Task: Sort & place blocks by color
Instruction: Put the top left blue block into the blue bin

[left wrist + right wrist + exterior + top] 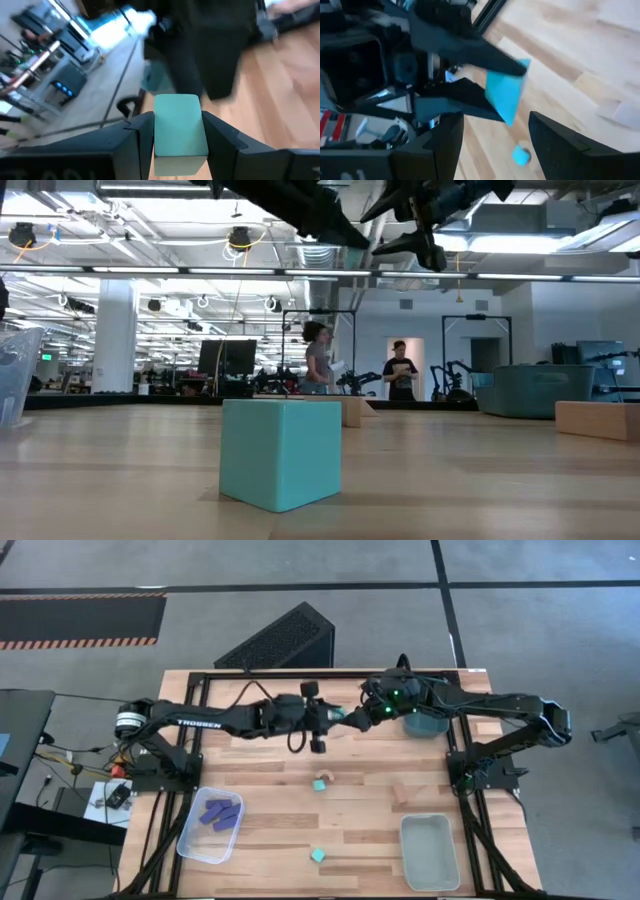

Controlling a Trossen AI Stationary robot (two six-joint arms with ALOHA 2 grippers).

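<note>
A light teal cube [180,131] hangs high over the table's far middle, with my left gripper [350,718] shut on it. My right gripper [495,137] faces it from the table's right, open. Its fingers stand just short of the cube [506,96], apart from it. Another teal cube [318,855] rests on its base near the front edge. A third teal cube [320,785] sits mid-table beside a tan arch [325,777]. A tan block [400,792] lies further right. Several dark purple bars [220,814] lie in a clear bin [192,840]. My left gripper pinches the cube by two opposite sides [158,135] between its two fingers. In the right wrist view the cube sits at the fingers' free ends [517,70] and juts out past them. The fingers come nearly level from the table's left. The cube is lifted clear of the table.
A dark teal bin [425,724] stands at the far right, just behind my right gripper. A pale bin [430,852] sits at the front right. Black frame rails [195,740] run along both sides. People stand in the room beyond the table.
</note>
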